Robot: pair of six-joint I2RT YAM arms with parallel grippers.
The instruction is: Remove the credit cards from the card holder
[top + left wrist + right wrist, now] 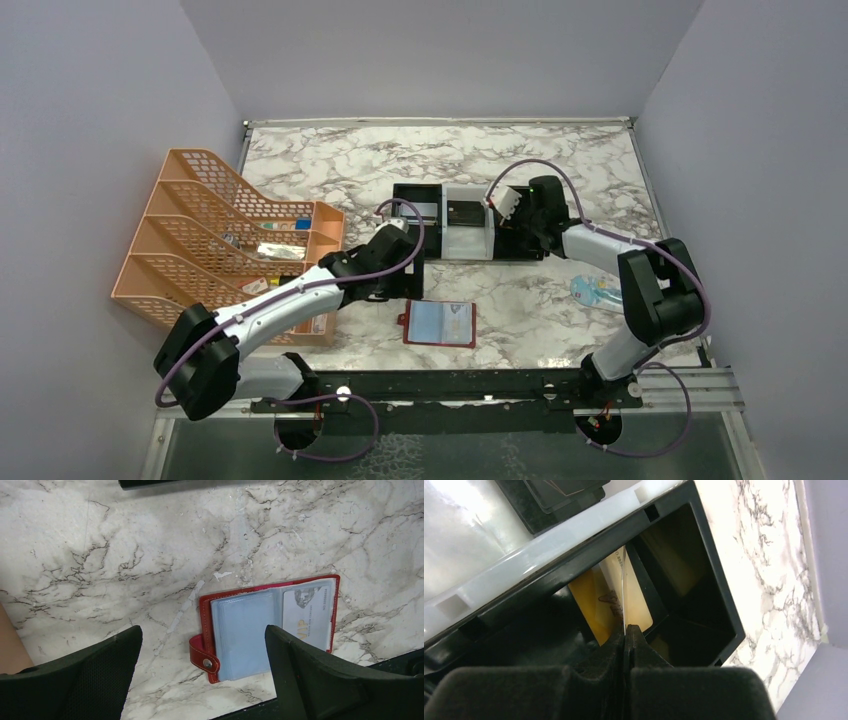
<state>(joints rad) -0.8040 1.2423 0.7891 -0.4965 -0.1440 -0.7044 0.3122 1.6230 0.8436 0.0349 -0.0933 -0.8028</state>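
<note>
Red card holder [250, 630] lies open near the spread left tool [202, 632]; right tool [625, 629] pinches a card [623, 580].

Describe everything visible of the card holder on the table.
The card holder lies open and flat on the marble table. It looks like red stitched leather framing two pale blue clear-plastic pockets. A red tab with a metal snap sticks out from one side. One pocket holds a silvery-white card with gold print; the other looks empty. Only the table touches it.
</note>
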